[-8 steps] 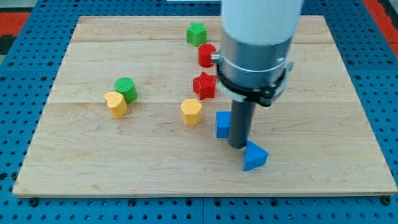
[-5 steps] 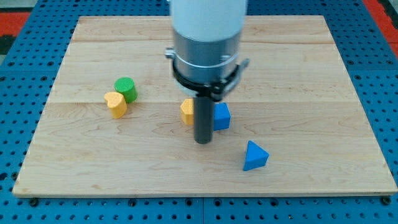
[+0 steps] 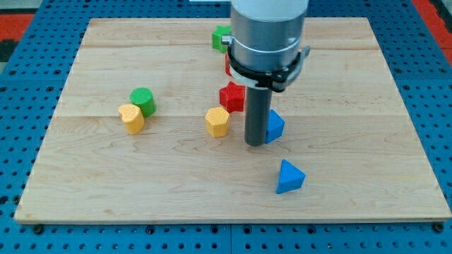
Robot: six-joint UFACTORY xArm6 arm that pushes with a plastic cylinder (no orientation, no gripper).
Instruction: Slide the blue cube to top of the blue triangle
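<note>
The blue cube [image 3: 275, 125] sits right of the board's centre, partly hidden behind my rod. My tip [image 3: 255, 143] rests on the board against the cube's left side. The blue triangle [image 3: 289, 177] lies below and slightly right of the cube, near the board's bottom edge, with a clear gap between the two.
A red star [image 3: 231, 96] and a yellow block [image 3: 217, 121] lie just left of my rod. A green star [image 3: 220, 37] and a red block [image 3: 228, 65] are partly hidden behind the arm. A green cylinder [image 3: 143, 100] and a yellow heart [image 3: 131, 118] sit at the left.
My tip swung from between the cube and triangle to the cube's left, then moved right and up. The blue cube has slid right and slightly up. The triangle has not moved.
</note>
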